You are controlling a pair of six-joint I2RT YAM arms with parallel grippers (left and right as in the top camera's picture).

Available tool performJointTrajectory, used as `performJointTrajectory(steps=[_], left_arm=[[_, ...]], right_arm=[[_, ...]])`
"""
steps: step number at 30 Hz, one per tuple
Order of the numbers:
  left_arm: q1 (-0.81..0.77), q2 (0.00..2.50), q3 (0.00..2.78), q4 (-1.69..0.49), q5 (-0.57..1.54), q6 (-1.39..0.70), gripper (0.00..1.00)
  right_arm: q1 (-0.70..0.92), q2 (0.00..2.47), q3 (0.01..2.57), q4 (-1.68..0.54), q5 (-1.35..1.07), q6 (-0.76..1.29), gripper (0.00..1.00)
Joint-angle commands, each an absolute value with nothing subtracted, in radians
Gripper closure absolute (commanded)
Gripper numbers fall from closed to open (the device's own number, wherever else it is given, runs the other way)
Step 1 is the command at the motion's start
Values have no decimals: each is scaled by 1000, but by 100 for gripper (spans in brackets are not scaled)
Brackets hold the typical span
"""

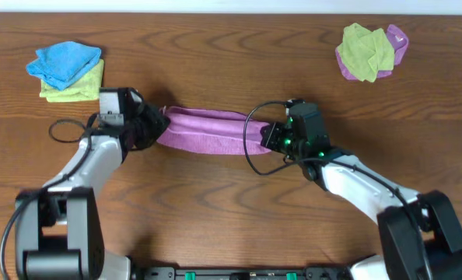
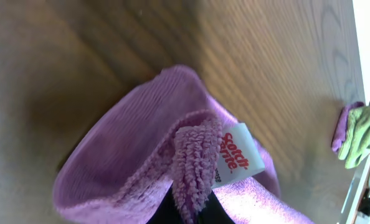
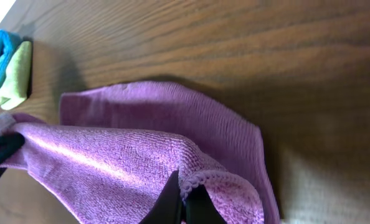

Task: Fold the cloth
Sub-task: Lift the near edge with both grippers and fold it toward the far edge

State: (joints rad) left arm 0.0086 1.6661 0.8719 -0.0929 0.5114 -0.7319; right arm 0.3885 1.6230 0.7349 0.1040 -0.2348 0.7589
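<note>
The purple cloth (image 1: pixel 209 130) hangs stretched between my two grippers over the middle of the wooden table, sagging into a long fold. My left gripper (image 1: pixel 150 124) is shut on its left corner; the left wrist view shows the pinched edge and a white label (image 2: pixel 238 155) just above the fingers (image 2: pixel 191 208). My right gripper (image 1: pixel 271 136) is shut on the right corner; the right wrist view shows the hemmed edge (image 3: pixel 200 180) clamped between the black fingers (image 3: pixel 184 202). The cloth's lower layer (image 3: pixel 172 109) rests on the table.
A blue cloth (image 1: pixel 63 62) lies on a yellow-green cloth (image 1: pixel 75 87) at the back left. A yellow-green cloth (image 1: pixel 365 50) lies on another purple cloth (image 1: pixel 399 40) at the back right. The table's far edge runs along the top.
</note>
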Motion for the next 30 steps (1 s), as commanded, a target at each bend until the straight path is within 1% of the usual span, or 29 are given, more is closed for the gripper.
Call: performJointTrajectory(steps=[1, 11, 23, 30], left_arm=[[4, 1722, 925, -81, 466, -741, 94], [-34, 1797, 948, -48, 416, -741, 94], [-40, 1805, 948, -51, 362, -741, 94], [-40, 1805, 948, -52, 318, -741, 94]], right_arm=[[369, 1650, 761, 101, -193, 716, 99], [336, 1718, 774, 159, -155, 675, 99], [319, 1835, 828, 229, -158, 657, 99], [319, 1851, 857, 228, -129, 619, 99]])
